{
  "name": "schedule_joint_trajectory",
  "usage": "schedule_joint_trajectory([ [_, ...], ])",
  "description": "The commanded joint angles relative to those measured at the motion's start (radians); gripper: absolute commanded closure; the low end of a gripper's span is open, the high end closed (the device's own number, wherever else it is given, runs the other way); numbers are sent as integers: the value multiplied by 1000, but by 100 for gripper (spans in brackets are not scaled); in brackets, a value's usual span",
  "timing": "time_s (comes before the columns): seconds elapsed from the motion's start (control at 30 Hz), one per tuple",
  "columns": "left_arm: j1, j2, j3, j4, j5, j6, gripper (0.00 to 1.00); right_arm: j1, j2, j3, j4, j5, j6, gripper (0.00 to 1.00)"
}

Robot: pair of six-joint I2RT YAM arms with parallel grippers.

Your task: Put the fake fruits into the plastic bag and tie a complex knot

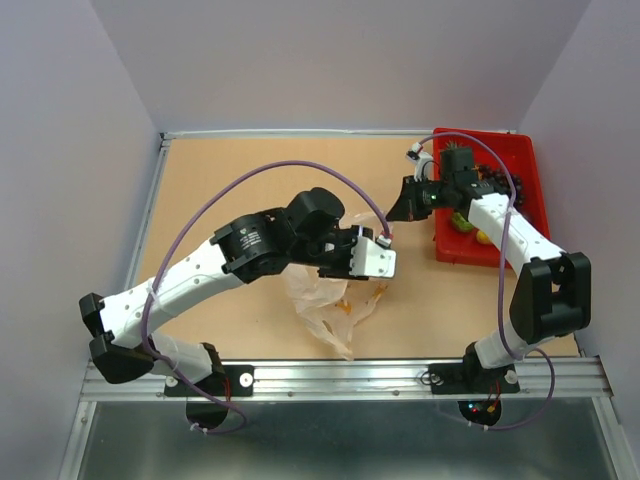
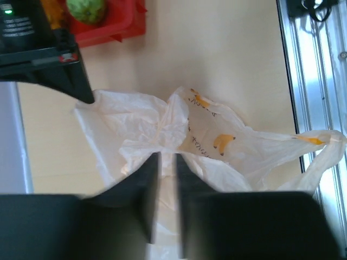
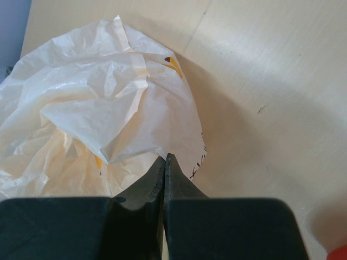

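Plastic bag [image 2: 217, 146] was in front of the partly open left gripper [image 2: 167, 161], and its edge was clamped by the shut right gripper [image 3: 165, 158].

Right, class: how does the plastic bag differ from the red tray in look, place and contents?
The plastic bag is whitish, translucent and crumpled; the red tray is opaque, stiff-looking and rectangular. The bag lies mid-table; the tray sits at the far right corner. The tray shows fake fruits; no fruit is visible in the bag. Both rest on the table.
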Motion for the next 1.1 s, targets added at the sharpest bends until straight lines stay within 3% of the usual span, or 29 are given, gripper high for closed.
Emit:
schedule_joint_trajectory([
  [0.0,-2,14,54,-19,-100,-64,42,8,-18,73,44,-41,23,100],
  [0.03,-1,21,43,1,-145,-83,31,8,-22,70,44,-50,26,100],
  [0.1,1,37,32,17,-162,-112,19,9,-28,60,44,-63,38,100],
  [0.13,2,45,26,32,-170,-121,3,8,-34,57,44,-70,40,100],
  [0.6,73,216,-35,38,-153,-180,2,15,-127,11,47,-87,58,100],
  [0.7,73,208,-28,6,-112,-166,25,17,-117,19,49,-74,54,100],
  [0.73,73,205,-17,-18,-95,-161,37,15,-104,22,49,-60,51,100],
  [0.83,71,182,-15,-48,-92,-152,53,15,-74,40,52,-46,28,100],
  [0.9,71,151,-31,-65,-87,-135,75,15,-48,57,55,-47,29,100],
  [0.93,73,140,-37,-69,-85,-130,93,15,-42,63,57,-53,29,100],
  [0.97,71,130,-49,-69,-88,-132,100,17,-38,66,58,-55,31,100],
  [1.07,71,90,-54,-71,-75,-132,100,17,-25,73,64,-66,37,100],
])
